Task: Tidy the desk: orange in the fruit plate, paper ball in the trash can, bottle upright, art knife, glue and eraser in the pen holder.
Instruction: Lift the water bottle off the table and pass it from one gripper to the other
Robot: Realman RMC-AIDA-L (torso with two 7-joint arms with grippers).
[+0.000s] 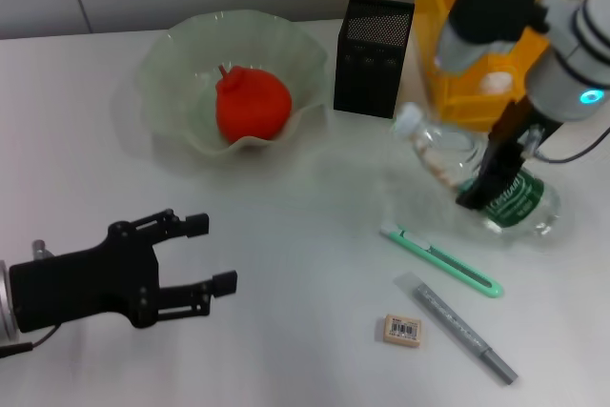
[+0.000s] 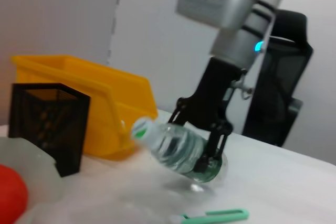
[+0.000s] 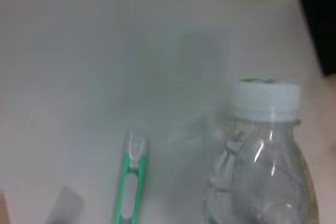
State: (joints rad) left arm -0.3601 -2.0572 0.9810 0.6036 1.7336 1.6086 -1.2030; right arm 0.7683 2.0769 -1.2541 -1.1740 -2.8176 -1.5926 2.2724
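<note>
My right gripper [image 1: 491,183] is far out on the right side of the tabletop [image 1: 286,331], its fingers [image 2: 210,148] clamped around the body of the bottle [image 1: 477,183]. The bottle is tilted, white cap toward the left and raised, green-labelled base low and close to the tabletop. Just near of it lies the green art knife [image 1: 440,260], and nearer still the grey glue stick [image 1: 457,328], with the eraser [image 1: 401,330] to its left, each apart from the others.

Behind the bottle stands the yellow bin [image 1: 477,35], and left of that the black mesh pen holder [image 1: 373,43], upright. Farther left the pale green fruit plate [image 1: 181,64] holds the orange [image 1: 252,104], which looks red here.

My left gripper [image 1: 195,254] hovers over the near left of the tabletop, well apart from everything, its fingers [image 1: 195,225] spread and holding nothing.
</note>
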